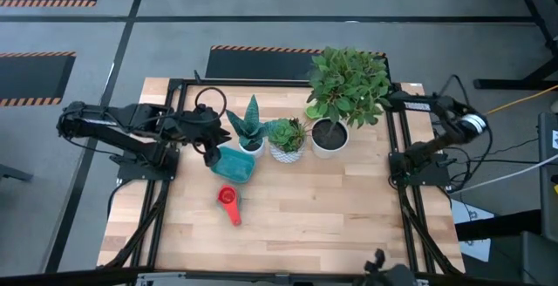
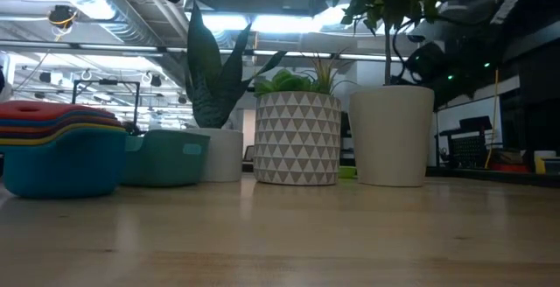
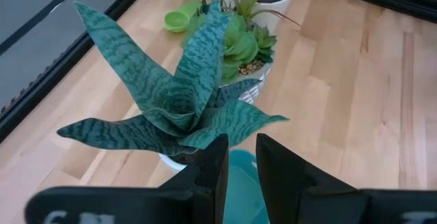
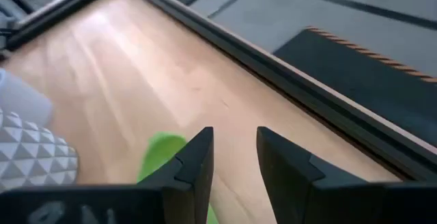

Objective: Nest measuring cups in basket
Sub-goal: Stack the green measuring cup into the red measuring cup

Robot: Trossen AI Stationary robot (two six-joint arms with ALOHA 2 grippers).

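Left gripper (image 1: 214, 153) over basket (image 1: 235, 164), fingers slightly apart, empty | we should fetch the stacked cups (image 1: 228, 204) | right gripper (image 4: 232, 162) parted, reaching behind the pots.

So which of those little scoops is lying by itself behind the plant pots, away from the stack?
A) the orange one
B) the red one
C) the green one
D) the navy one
C: the left wrist view shows a green measuring cup alone on the table beyond the pots, while the red cup tops the stack out front.
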